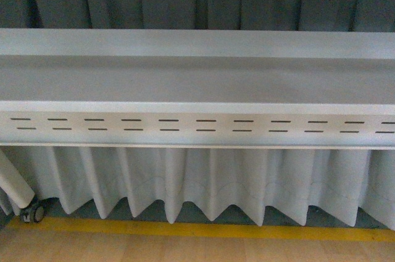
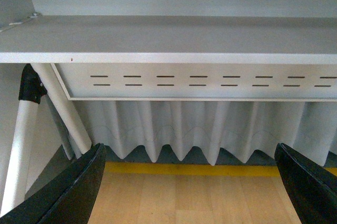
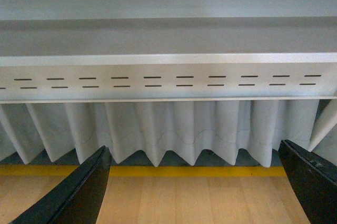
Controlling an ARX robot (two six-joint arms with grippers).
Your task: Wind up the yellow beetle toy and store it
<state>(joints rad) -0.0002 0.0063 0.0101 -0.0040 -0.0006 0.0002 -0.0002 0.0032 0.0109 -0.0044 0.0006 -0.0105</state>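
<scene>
Both grippers, left gripper [image 2: 192,192] and right gripper [image 3: 195,187], spread wide, empty, facing table [image 1: 197,80].

Grey table [image 1: 197,80] w/ slotted front panel [image 1: 197,125]; top bare in view. Below: pleated grey curtain [image 1: 203,182], yellow floor stripe [image 1: 203,230], wood floor [image 1: 185,249].

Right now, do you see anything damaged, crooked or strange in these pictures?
Nothing looks damaged or askew. The white table is level, and the pleated curtain under it hangs evenly. The left gripper and right gripper are open and empty. No yellow beetle toy shows in any view.
</scene>
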